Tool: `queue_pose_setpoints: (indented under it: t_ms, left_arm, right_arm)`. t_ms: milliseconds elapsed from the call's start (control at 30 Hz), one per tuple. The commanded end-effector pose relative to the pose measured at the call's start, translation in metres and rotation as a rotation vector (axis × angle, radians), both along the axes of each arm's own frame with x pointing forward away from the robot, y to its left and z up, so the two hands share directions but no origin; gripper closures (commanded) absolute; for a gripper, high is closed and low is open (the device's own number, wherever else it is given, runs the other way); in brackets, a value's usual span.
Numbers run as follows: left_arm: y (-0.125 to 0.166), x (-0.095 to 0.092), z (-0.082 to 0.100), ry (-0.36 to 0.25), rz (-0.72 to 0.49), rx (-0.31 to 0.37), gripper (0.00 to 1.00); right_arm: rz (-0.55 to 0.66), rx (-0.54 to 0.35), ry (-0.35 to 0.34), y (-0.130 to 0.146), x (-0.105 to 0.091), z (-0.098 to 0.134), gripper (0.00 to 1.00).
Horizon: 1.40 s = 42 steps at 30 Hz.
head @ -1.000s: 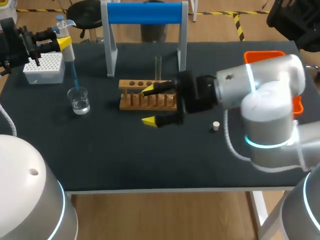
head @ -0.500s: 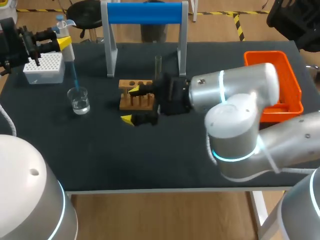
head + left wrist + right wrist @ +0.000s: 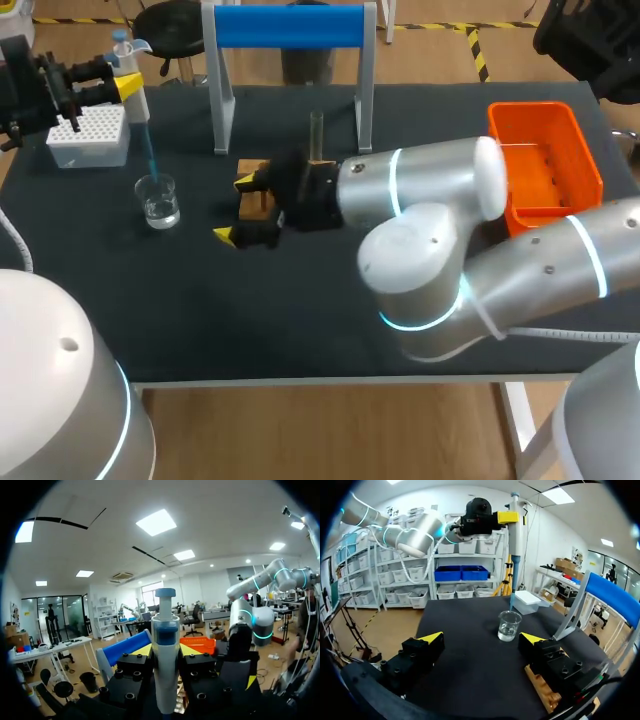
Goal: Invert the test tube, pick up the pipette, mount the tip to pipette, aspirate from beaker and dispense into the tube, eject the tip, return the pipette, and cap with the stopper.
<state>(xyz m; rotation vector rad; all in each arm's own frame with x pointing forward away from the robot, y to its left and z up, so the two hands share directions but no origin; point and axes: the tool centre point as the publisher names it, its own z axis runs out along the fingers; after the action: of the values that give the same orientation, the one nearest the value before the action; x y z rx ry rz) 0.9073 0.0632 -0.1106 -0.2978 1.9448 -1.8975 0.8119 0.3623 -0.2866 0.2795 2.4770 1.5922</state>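
Black counter [image 3: 300,310] carries everything, and the right arm [image 3: 430,200] lying across its middle hides most of the wooden rack [image 3: 255,205], with the fingers of the right gripper [image 3: 235,210] spread wide just past the rack's end, toward the beaker [image 3: 158,200]. Further back stand the blue-topped frame [image 3: 290,25], the orange bin [image 3: 545,160] and the tip box [image 3: 90,135]. The left gripper [image 3: 125,85] pinches the pipette [image 3: 166,650], its blue tip down at the beaker's mouth; the test tube [image 3: 316,135] rises upright beyond the arm, foot hidden.

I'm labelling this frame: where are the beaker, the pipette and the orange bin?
beaker [image 3: 158,197], head view, glass wall.
pipette [image 3: 165,670], left wrist view, white barrel.
orange bin [image 3: 528,108], head view, far rim.
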Motion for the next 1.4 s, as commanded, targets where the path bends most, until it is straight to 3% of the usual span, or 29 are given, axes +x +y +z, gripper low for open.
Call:
queue_pose_setpoints:
  t_ms: [33,1400]
  left_arm:
    - [-0.0007,-0.0003,-0.0005,-0.003,0.004,-0.002,1.00]
    - [-0.0007,-0.0003,-0.0005,-0.003,0.004,-0.002,1.00]
  right_arm:
    - [-0.051,0.005,-0.016,0.0352,0.0092,-0.0167,0.00]
    - [-0.118,-0.025,-0.036,0.0417,0.0182,-0.0258,0.00]
